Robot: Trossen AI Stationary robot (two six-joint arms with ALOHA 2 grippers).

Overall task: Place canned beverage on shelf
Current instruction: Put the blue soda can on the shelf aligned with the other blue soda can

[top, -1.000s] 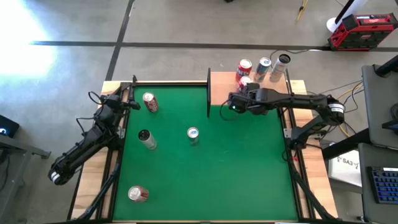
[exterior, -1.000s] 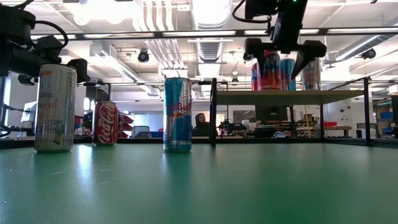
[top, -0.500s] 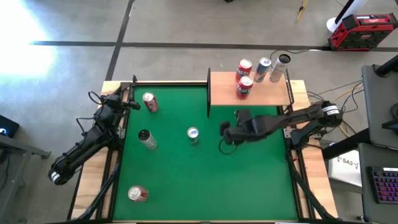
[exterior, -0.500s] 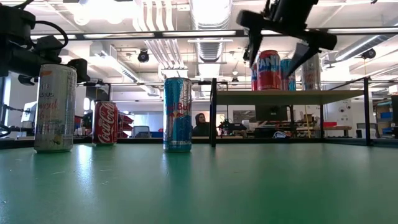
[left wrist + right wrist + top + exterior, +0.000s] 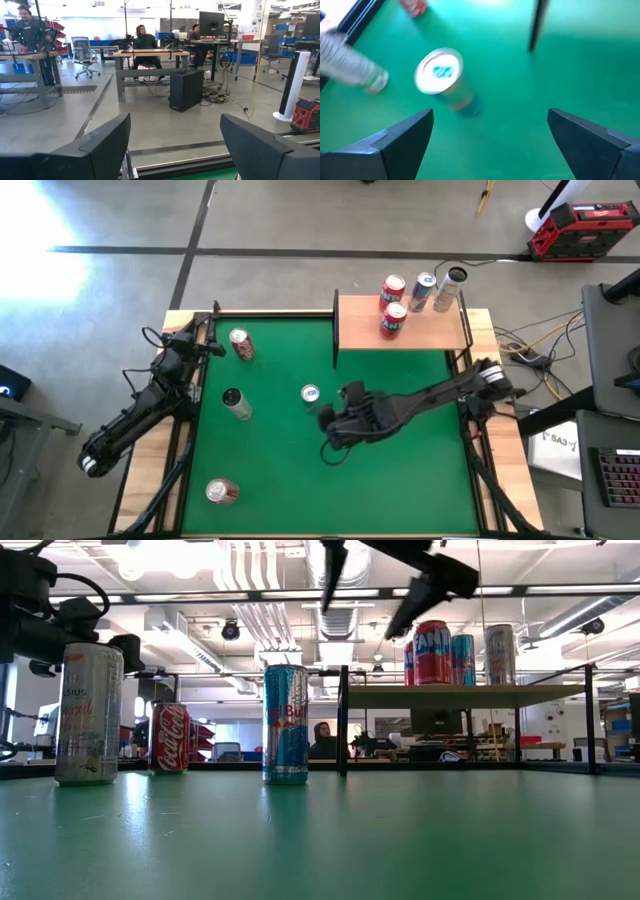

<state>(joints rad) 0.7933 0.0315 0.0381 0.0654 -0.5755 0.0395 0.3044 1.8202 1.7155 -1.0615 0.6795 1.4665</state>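
Right pincer (image 5: 331, 430) spread wide and empty, out over mid-counter (image 5: 400, 480), just beside the blue can (image 5: 310, 396). Seen from the right wrist, blue can (image 5: 440, 79) upright between and ahead of the two fingers (image 5: 405, 145); probably lined up as the next pick. Pincer high above the felt in the low view (image 5: 385, 585), likely to clear can tops while travelling.

Shelf (image 5: 365, 330) at the counter's far edge, raised on a dark frame. Red can (image 5: 393, 319) upright on the board. Three more cans near its far edge: red (image 5: 393, 287), blue (image 5: 424, 290), silver (image 5: 452, 283); cannot tell from above whether they sit on the board or behind it. Low view puts them all at shelf level (image 5: 455, 658).

Remaining on the felt: blue can, dark-topped silver can (image 5: 235, 403) upright, red can (image 5: 241, 343) near the far left corner, red can (image 5: 221, 491) near the front left, the last apparently upright too.

Left pincer (image 5: 175, 150) spread, empty, parked at the far left edge (image 5: 205, 340), pointing off the counter into the room; idle, out of the way.

Judgement: one placement apparently done, next cycle starting; descent onto the blue can needed.
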